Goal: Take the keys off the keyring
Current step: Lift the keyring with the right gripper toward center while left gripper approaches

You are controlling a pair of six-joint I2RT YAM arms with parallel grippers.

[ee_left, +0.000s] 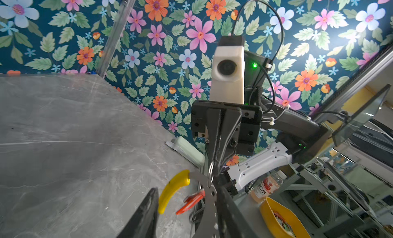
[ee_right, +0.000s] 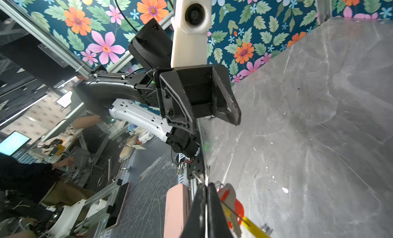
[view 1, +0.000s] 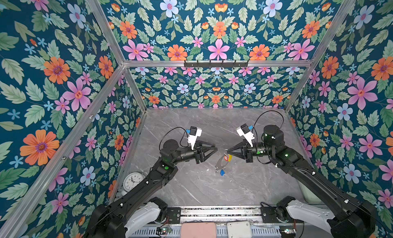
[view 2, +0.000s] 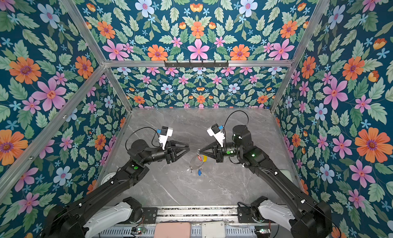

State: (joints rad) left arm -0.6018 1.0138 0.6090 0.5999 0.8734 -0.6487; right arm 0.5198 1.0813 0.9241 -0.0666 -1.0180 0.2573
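One grip carries everything: I see the right gripper [view 1: 227,150] pinched together on the top of the large, thin grey-silver keyring with its yellow arc [ee_left: 209,196]; the keyring dangles below those fingertips over the middle of the grey marble bench [view 1: 191,188]; the small key with the red plastic tag [view 1: 225,157] sits on the ring just under that grip, beside the yellow arc; the small key with the blue plastic tag [view 1: 222,172] hangs at the ring's lowest end, and whether it touches the bench I cannot tell; the left gripper [view 1: 215,147] has its jaws apart with nothing between them, near the keyring but clear of it in both top views
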